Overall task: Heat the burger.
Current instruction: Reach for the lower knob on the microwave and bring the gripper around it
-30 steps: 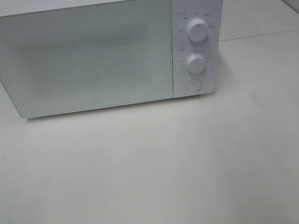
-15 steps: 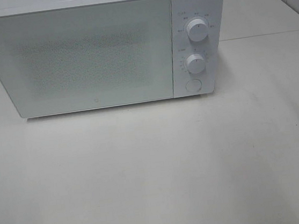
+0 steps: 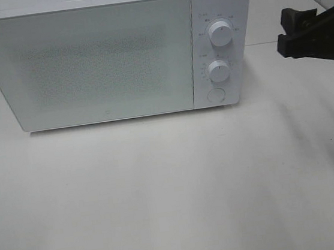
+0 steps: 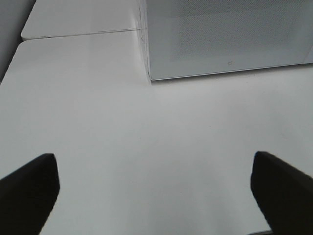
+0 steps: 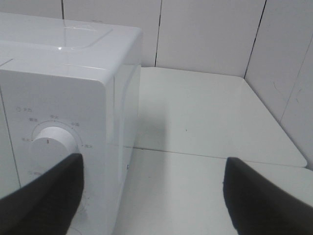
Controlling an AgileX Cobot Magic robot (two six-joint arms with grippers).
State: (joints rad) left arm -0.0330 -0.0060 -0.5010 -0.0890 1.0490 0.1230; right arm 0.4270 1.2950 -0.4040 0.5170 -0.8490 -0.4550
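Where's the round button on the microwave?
In the high view, the button sits at the bottom of the microwave's right panel, just below the lower knob.

The right hand (image 3: 282, 32) has come into the high view from the right edge, jaws apart, level with the microwave (image 3: 105, 59) knobs. Its faint shadow now falls across the surface (image 3: 162, 192).

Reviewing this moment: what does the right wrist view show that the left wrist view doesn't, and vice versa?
Right wrist only: a control dial of the microwave, its top, wall panels. Left wrist only: the door with its small logo. Both: the microwave, the white table, and an open, empty end effector each: right end effector, left end effector.
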